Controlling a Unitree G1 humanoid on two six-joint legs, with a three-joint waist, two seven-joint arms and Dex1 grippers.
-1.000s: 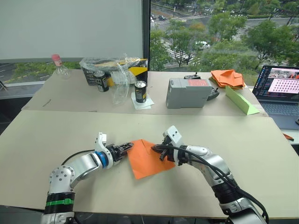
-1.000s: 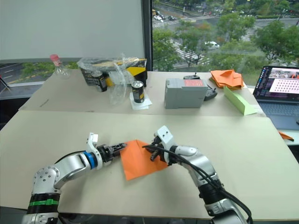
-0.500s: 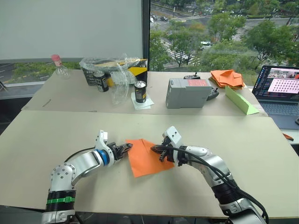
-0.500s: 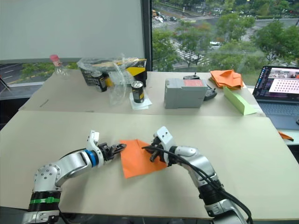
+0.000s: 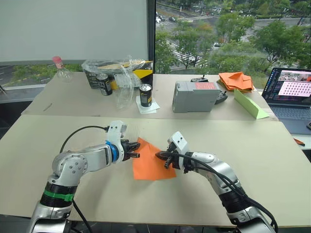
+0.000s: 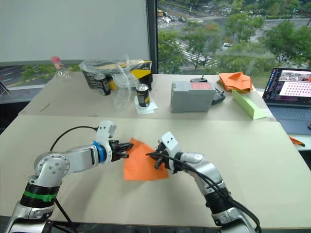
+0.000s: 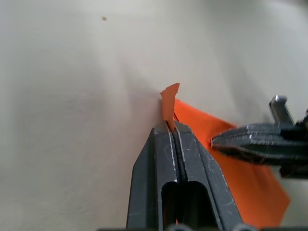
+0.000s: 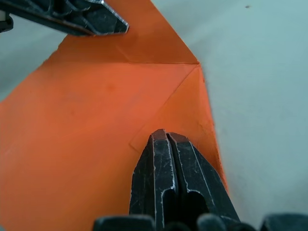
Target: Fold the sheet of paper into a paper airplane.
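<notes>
Your left pincer (image 5: 135, 149) is pinching the thin bright-orange paper sheet's (image 5: 150, 166) upper-left corner while your closed right pincer (image 5: 161, 158) is pressing its right side.

The near bench (image 5: 272, 165) lies bare all round the sheet of paper (image 5: 150, 167), with open room to either side and toward the front edge. Both grippers crowd the sheet itself: the left gripper (image 5: 137, 150) at its far corner, the right gripper (image 5: 161, 156) on its right edge. Cans (image 5: 146, 95) and a grey box (image 5: 194, 96) stand well apart on the far bench, and a laptop on a separate surface to its right.
</notes>
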